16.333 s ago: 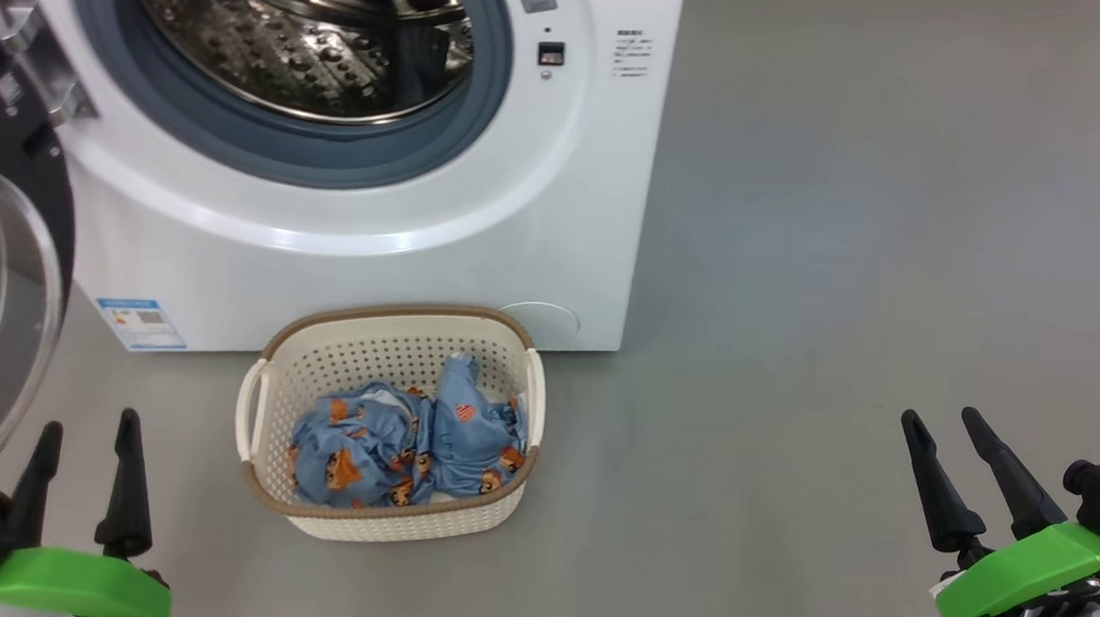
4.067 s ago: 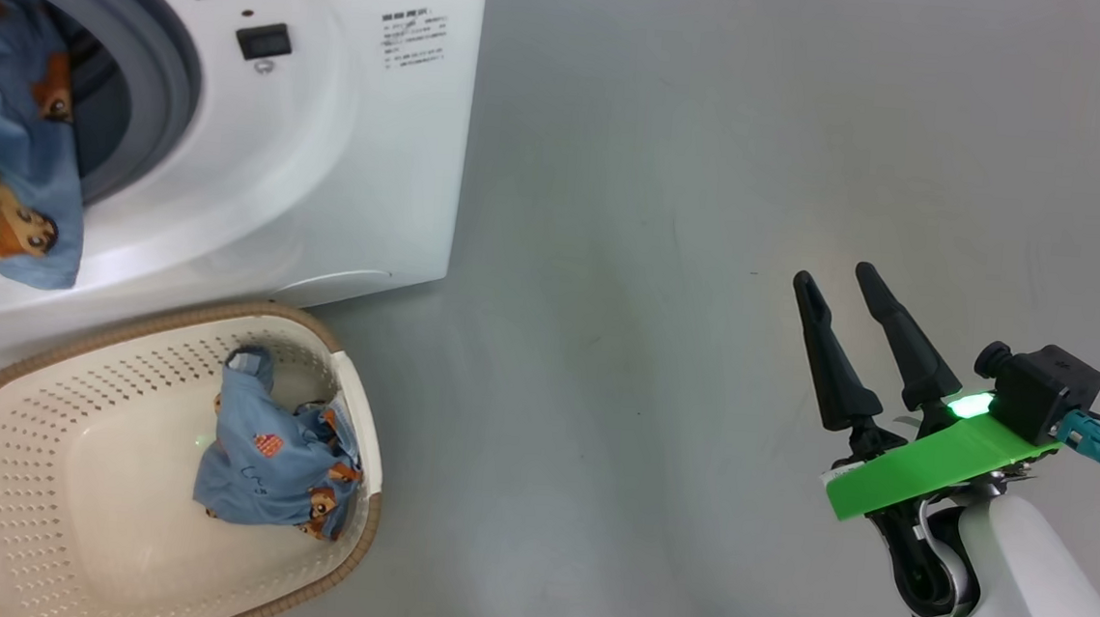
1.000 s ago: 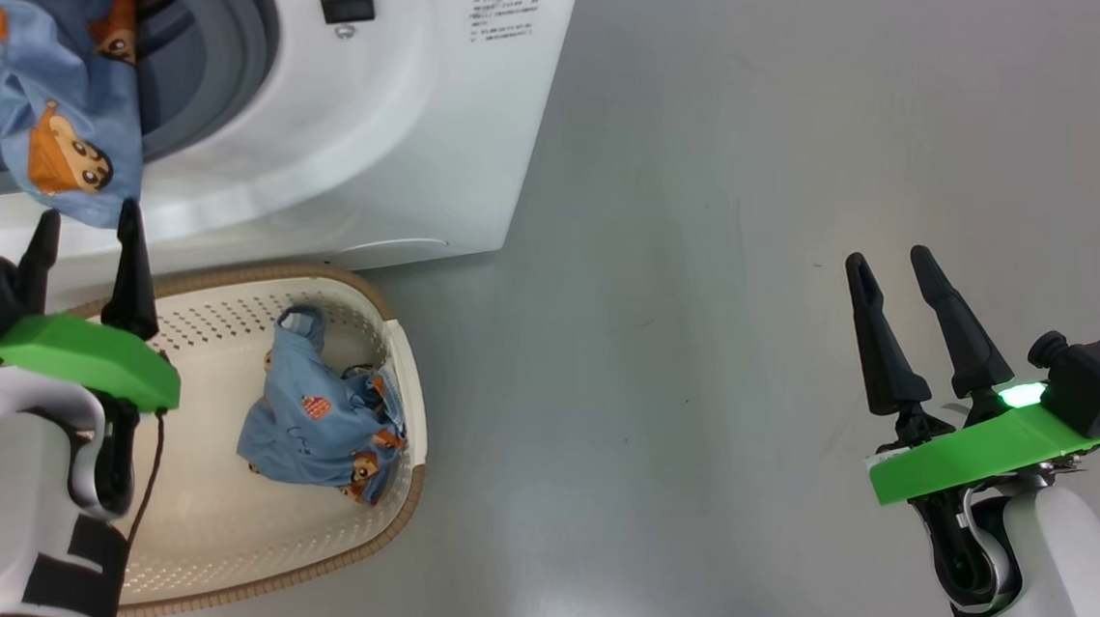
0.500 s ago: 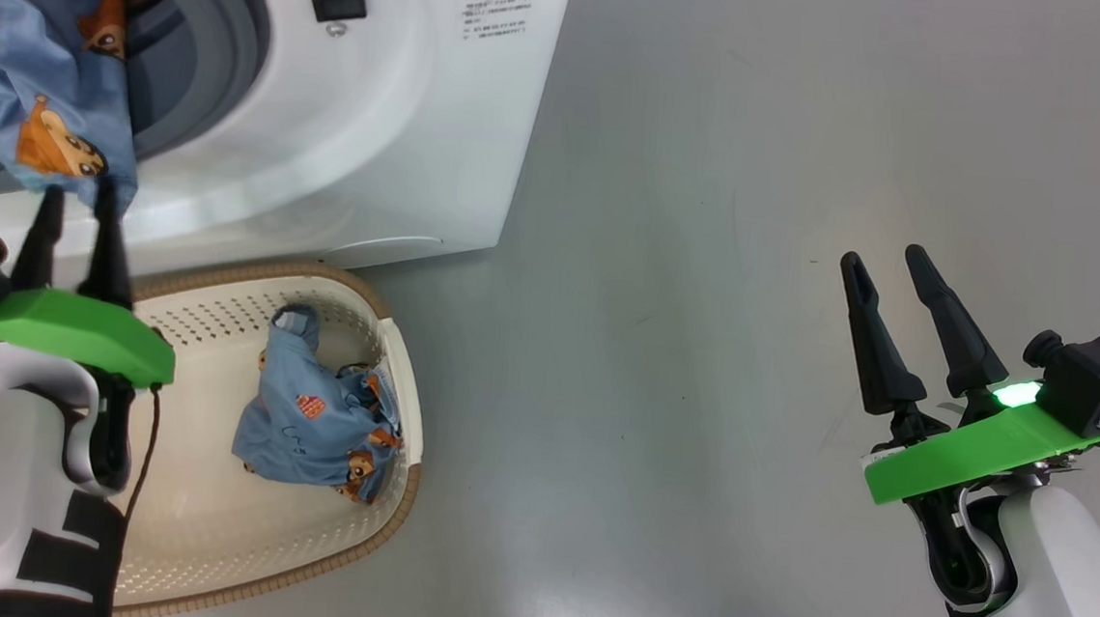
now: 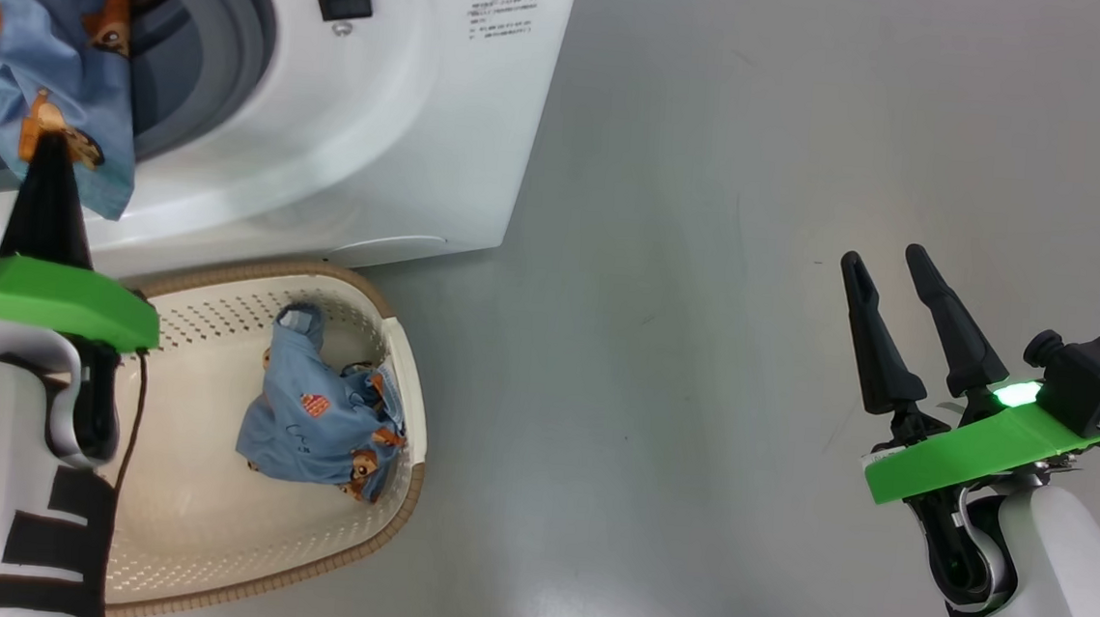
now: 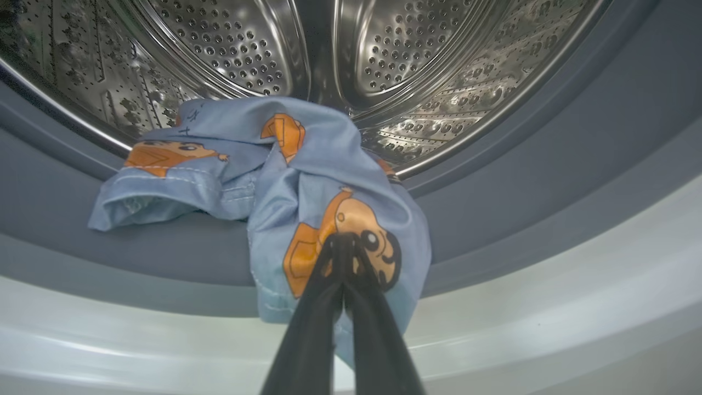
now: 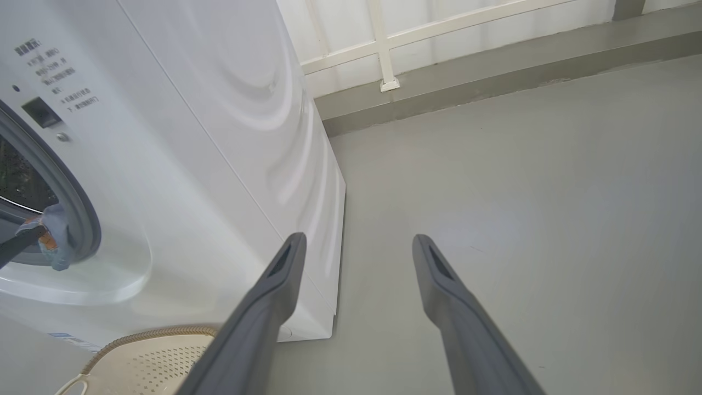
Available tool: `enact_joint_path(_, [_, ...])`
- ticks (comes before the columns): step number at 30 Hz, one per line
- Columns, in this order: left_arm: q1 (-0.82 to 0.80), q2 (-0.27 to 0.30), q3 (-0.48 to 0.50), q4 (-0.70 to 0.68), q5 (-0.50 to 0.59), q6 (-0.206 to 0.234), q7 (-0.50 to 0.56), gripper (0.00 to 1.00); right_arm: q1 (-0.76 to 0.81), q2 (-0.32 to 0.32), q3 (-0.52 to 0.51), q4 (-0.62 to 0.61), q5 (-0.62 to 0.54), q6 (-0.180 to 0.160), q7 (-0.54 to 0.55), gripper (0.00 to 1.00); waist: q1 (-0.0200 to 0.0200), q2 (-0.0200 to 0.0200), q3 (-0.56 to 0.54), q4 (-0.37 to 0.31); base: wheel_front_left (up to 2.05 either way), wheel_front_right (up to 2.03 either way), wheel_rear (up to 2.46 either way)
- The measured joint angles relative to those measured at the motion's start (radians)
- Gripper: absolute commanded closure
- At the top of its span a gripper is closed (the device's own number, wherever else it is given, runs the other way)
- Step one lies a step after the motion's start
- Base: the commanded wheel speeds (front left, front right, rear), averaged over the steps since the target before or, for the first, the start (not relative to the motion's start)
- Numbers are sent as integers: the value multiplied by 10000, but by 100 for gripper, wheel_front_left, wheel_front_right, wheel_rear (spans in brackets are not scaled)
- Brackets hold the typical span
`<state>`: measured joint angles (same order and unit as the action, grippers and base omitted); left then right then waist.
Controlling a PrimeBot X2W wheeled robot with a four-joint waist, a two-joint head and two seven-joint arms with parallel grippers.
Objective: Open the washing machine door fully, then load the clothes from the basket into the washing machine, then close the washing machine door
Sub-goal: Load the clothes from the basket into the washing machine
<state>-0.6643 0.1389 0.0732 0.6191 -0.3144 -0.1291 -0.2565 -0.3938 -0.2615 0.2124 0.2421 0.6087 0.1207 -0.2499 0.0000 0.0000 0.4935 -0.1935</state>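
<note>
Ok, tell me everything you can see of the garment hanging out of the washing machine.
The garment is light-blue fabric printed with orange-brown cartoon bears. It drapes across the grey-blue gasket, one end at the steel drum's lip, the other hanging down the washing machine's white front. The left pincer, shut, pinches the hanging fold at a bear print.

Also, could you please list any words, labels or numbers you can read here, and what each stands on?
Nothing reads clearly.
Small printed block on the washing machine front: too small and blurred to read.
Dark pen-like marks on the clothes in the basket: illegible.
</note>
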Motion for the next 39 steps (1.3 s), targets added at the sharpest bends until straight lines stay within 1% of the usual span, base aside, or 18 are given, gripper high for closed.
enact_joint_path(6, [152,-132,299,-842,29,0,0,100,0,8,-6,2,0,0,0,0,0,0,-47,58,0,0,0])
enact_joint_path(11, [574,-242,343,-1521,44,0,0,100,1,8,-10,8,0,0,0,0,0,0,-184,104,0,0,0])
enact_joint_path(12, [710,-261,339,-1651,44,0,0,93,3,6,-12,10,0,0,0,0,0,0,-222,114,0,0,0])
enact_joint_path(13, [840,-280,339,-1760,44,0,0,80,3,4,-13,10,0,0,0,0,0,0,-260,122,0,0,0])
enact_joint_path(14, [970,-290,334,-1858,44,0,0,58,5,2,-15,10,0,0,0,0,0,0,-299,132,0,0,0])
enact_joint_path(15, [1105,-290,328,-1956,44,0,0,22,6,-2,-15,10,0,0,0,0,0,0,-337,143,0,0,0])
enact_joint_path(16, [1222,-290,322,-2040,44,0,0,0,8,-6,-21,10,0,0,0,0,0,0,-370,154,0,0,0])
enact_joint_path(22, [1858,-293,345,-2711,105,0,0,0,25,-75,-56,4,0,0,0,0,0,0,-479,258,0,0,0])
enact_joint_path(26, [2438,-391,495,-3009,161,0,0,0,46,-125,-71,0,0,0,0,0,0,0,-531,295,0,0,0])
enact_joint_path(32, [3171,-527,744,-3290,278,0,0,0,54,-161,-82,-12,0,0,0,0,0,0,-546,317,0,0,0])
enact_joint_path(39, [3372,-623,790,-3175,276,0,0,0,54,-169,-105,-31,0,0,0,0,0,0,-446,332,0,0,0])
